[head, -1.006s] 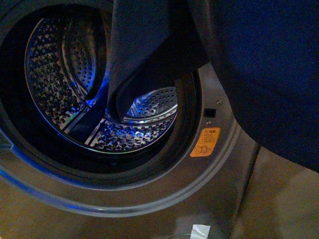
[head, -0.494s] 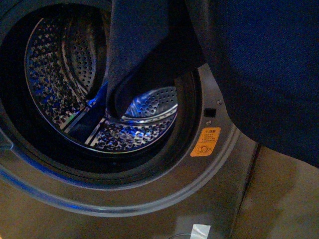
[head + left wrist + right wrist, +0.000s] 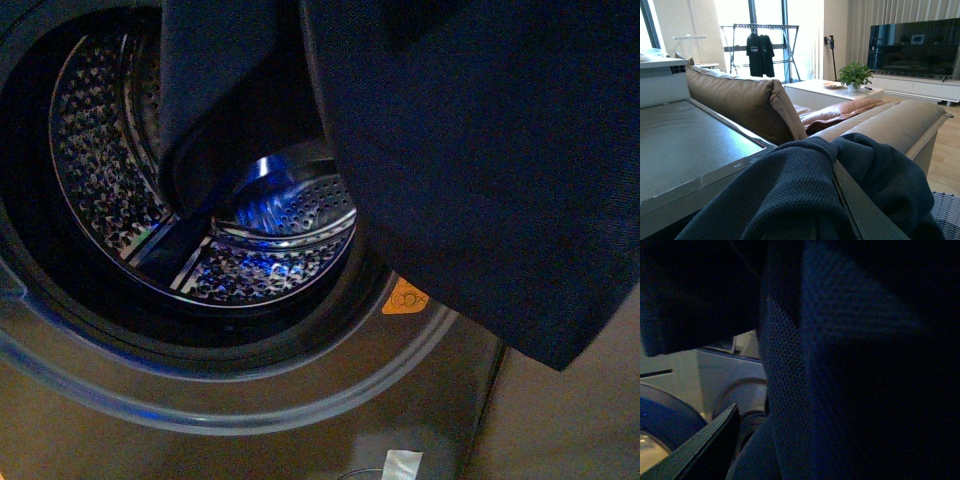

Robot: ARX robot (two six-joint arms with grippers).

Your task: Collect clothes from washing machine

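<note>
Front view: clothes hanging high before washing machine, mostly outside porthole, one fold draped across drum mouth; presumably held up so hem clears rim; left wrist view level with machine top, hence arm judged raised; fabric smothering left hand and right hand; cannot tell opening or grip of either.

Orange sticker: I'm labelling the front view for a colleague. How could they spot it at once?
Find the big round porthole of the washing machine, with the perforated steel drum inside. Follow its grey rim to the lower right, where the hanging navy clothes end. The orange sticker peeks out half covered there, the only orange patch, unlike the white tape below.
</note>
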